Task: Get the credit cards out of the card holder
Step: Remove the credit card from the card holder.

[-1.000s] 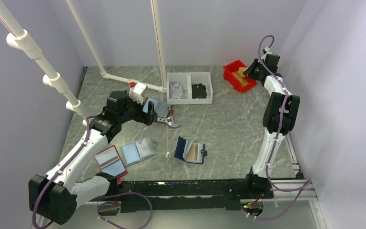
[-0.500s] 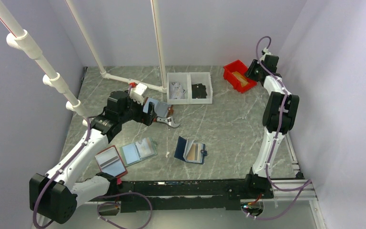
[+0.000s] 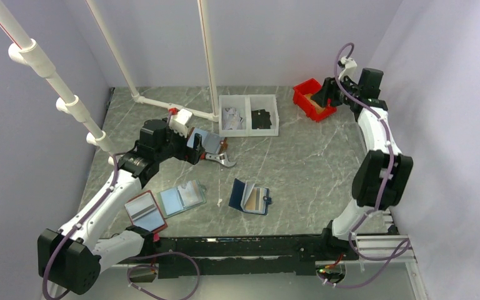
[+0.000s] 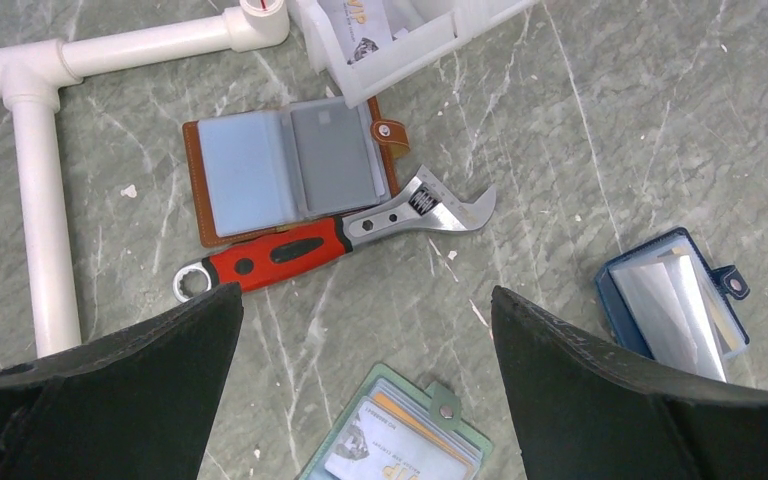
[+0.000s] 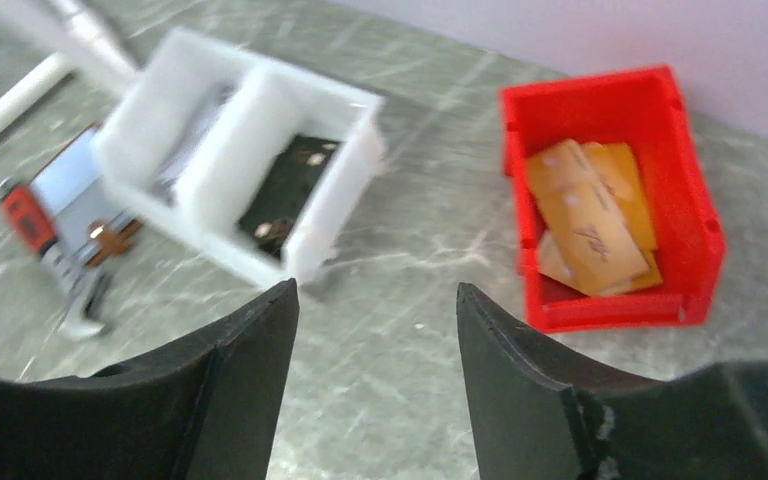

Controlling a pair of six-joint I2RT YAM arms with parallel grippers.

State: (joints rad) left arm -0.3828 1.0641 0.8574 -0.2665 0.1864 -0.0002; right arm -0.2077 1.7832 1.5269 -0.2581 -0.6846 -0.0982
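At the near middle of the bench (image 3: 300, 162) the card holder (image 3: 250, 197) lies open with its pockets up. Its long axis runs roughly left to right and the strap tab is on the right edge. The credit cards (image 3: 255, 199) sit in its pockets, a tan one showing.

Just beyond and to the left, the left arm (image 3: 156, 140) hangs over a wrench (image 3: 220, 159). The left jaws are spread wide and empty, and in the wrist view the holder lies to their lower right, near but apart.

At the far right corner the right arm (image 3: 375, 125) carries the right jaws, parted with nothing between them. They face a red bin (image 5: 615, 308), well apart from the holder. The left arm looks nearer for the next reach.
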